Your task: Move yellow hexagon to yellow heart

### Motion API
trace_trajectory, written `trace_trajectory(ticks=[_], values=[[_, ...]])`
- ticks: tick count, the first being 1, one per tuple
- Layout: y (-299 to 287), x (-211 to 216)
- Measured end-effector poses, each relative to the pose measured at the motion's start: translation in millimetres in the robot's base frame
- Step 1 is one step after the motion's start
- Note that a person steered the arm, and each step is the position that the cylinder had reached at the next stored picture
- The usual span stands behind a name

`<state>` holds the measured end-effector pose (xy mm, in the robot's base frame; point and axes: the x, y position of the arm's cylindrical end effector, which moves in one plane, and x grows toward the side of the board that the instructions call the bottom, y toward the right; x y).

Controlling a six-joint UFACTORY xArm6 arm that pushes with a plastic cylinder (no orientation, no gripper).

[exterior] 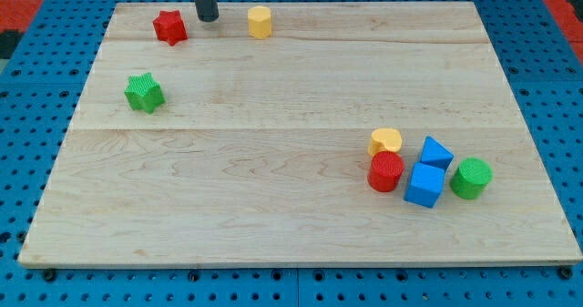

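My tip [208,19] sits between red star [169,27] and yellow hexagon [260,22] at the view's top; yellow heart [385,141] is well apart — lower right, touching red cylinder [385,171].

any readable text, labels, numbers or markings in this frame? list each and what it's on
None. No text, number or logo shows on the wooden board, my tip, or any block: yellow hexagon, yellow heart, red star, green star, red cylinder, blue cube, blue triangle, green cylinder. The blue pegboard shows only holes.
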<state>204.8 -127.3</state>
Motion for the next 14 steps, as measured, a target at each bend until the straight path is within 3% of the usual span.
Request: trace_trajectory(ticks=[2, 3, 4, 5, 6, 7, 9, 11, 12, 13, 14], values=[[122.3, 81.1], [130.6, 78.4], [110.6, 39.4], [125.4, 39.6], [117.4, 2.6], [150.1, 41.5], [155.2, 157.6], [149.3, 101.7], [211.6, 122.2], [218.8, 187.5], [207.4, 178.8]])
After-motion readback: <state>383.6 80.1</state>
